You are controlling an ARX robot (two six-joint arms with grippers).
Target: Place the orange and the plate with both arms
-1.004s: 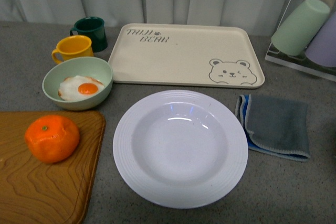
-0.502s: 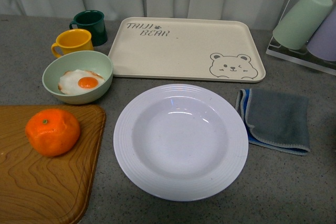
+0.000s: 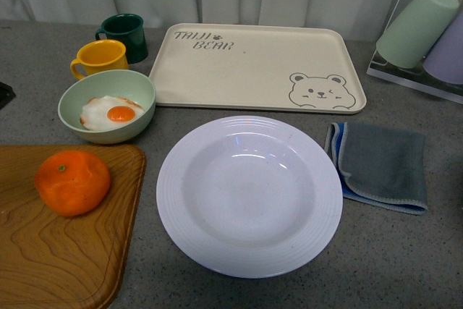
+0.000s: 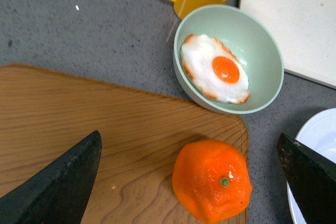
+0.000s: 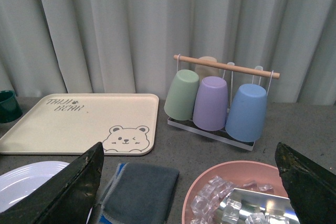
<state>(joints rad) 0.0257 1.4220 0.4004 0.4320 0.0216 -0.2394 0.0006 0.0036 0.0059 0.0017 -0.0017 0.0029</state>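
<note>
Surroundings, front view: a cream bear-printed tray (image 3: 253, 70) is seen at the back of the grey table, with a dark green mug (image 3: 124, 34) and a yellow mug (image 3: 101, 59) just beside its left end. A pale green bowl (image 3: 137, 92) holding a fried egg (image 3: 110, 113) is set in front of the mugs, near the far edge of a wooden board (image 3: 58, 251). A folded grey cloth (image 3: 380, 166) lies just right of the plate (image 3: 249, 195). A rack of upturned cups (image 5: 211, 102) stands at the back right; a pink bowl (image 5: 199, 190) of ice cubes is seen only in the right wrist view.

The orange (image 3: 72, 182) rests on the board, near its right edge; dimpled skin, green stem spot up, untouched. The plate is white, deep, ribbed at the rim, empty, flat on the table at centre.

The left gripper (image 4: 189, 139) is spread wide above board and orange, grasping nothing. The right gripper (image 5: 189, 148) is likewise spread wide and empty, with cloth and plate edge below it.
</note>
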